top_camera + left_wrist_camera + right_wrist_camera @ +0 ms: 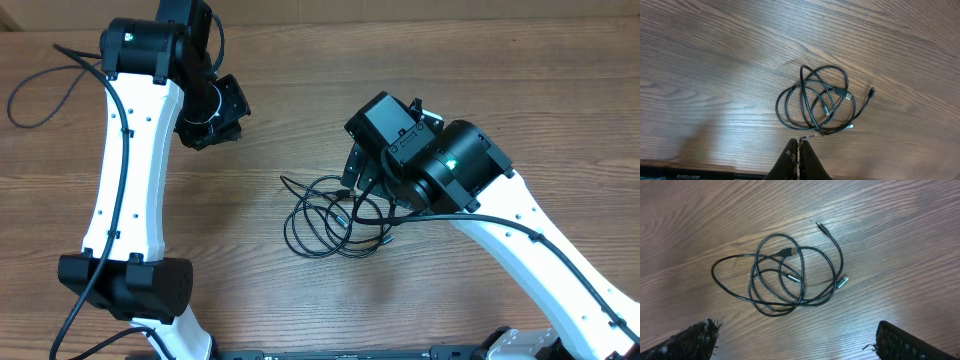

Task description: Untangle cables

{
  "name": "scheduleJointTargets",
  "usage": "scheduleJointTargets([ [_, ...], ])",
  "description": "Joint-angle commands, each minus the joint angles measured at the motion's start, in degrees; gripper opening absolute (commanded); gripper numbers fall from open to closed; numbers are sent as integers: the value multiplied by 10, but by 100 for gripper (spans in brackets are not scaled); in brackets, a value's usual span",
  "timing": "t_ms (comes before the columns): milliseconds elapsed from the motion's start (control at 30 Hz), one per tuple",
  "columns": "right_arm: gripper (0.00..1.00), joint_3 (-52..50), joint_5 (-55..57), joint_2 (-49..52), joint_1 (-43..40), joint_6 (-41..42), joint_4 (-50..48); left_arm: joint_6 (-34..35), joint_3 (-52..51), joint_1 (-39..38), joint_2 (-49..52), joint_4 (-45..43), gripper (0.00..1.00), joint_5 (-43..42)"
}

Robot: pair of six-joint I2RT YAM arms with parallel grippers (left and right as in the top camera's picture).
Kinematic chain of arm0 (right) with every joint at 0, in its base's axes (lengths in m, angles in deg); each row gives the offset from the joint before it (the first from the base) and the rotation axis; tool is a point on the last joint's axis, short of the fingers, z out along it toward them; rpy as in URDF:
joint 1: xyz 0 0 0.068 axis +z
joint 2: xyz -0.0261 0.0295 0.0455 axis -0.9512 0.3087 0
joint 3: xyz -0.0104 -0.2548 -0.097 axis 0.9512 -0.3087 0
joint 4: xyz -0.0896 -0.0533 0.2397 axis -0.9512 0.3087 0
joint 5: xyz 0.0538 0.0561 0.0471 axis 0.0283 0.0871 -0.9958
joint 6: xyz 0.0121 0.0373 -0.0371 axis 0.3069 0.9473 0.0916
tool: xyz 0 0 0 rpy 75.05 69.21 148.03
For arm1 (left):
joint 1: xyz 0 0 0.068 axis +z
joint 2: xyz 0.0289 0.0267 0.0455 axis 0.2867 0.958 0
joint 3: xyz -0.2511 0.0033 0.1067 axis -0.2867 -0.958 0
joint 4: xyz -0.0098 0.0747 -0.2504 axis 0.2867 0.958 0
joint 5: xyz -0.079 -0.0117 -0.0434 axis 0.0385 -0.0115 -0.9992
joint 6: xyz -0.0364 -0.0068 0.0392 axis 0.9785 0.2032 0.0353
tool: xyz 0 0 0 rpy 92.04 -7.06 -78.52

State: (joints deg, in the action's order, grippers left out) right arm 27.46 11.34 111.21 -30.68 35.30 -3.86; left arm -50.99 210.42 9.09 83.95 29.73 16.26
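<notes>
Light, limp, slippery cables lie looped mid-surface beneath the right gripper, jaws spread wide, while the left gripper waits off at 10 o'clock, jaws pressed together on nothing, and that free plug end at the tangle's 1 o'clock looks the pinch.

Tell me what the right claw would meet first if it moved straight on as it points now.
Probably the cables, lying tangled on the table ahead of the open right claw; how far away, the pictures cannot show.
</notes>
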Motion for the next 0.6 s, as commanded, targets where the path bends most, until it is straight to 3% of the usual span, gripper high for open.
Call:
scheduleJointTargets([
  [0, 100, -2, 2, 0, 1, -2, -49, -9, 10, -4, -5, 2, 4, 5],
  [367, 100, -2, -50, 0, 1, 2, -162, -9, 10, -4, -5, 2, 4, 5],
  [567, 100, -2, -32, 0, 0, 2, -157, -7, 10, -4, -5, 2, 4, 6],
])
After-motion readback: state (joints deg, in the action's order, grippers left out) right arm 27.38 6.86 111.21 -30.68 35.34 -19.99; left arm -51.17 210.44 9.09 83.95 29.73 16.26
